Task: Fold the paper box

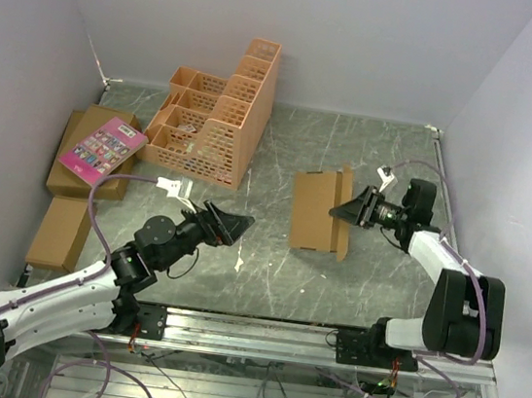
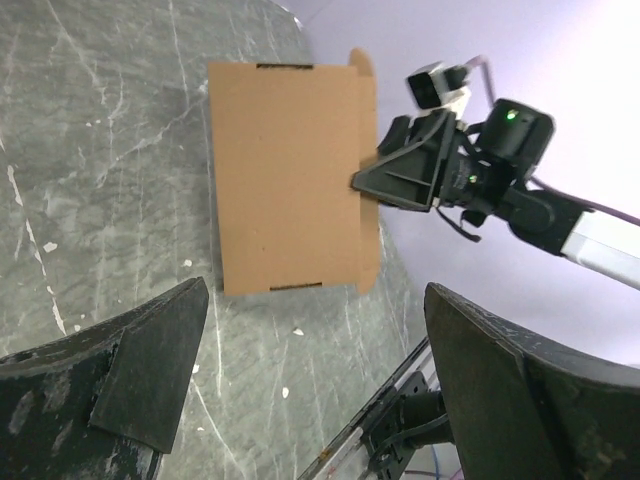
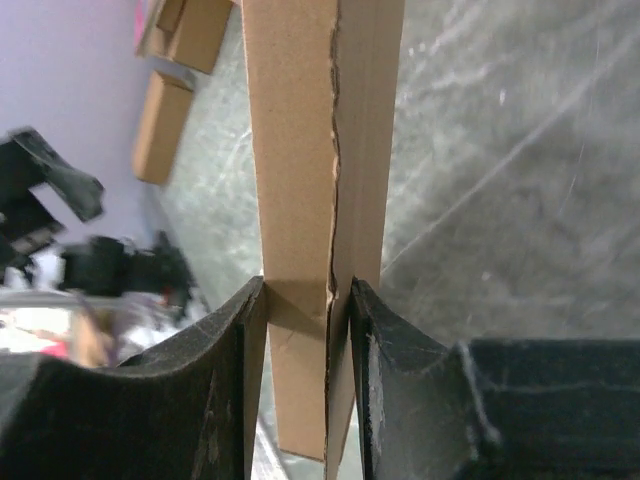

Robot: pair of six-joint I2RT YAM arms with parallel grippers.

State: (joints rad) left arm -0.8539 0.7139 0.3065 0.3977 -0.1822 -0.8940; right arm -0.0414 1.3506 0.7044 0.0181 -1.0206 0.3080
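Item: paper box [image 1: 315, 210], thin corrugated sheet; I judged it light, floppy and easily creased. My right gripper [image 1: 344, 212] pinched its raised 3 o'clock flap [image 1: 343, 241], and my left gripper [image 1: 236, 227] gaped wide, empty.

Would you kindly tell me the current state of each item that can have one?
paper box: tilted and lifted off the table, right edge flap raised.
right gripper: shut on the paper box's raised flap.
left gripper: open, empty, clear of the box.
pink book: closed, lying on a carton.
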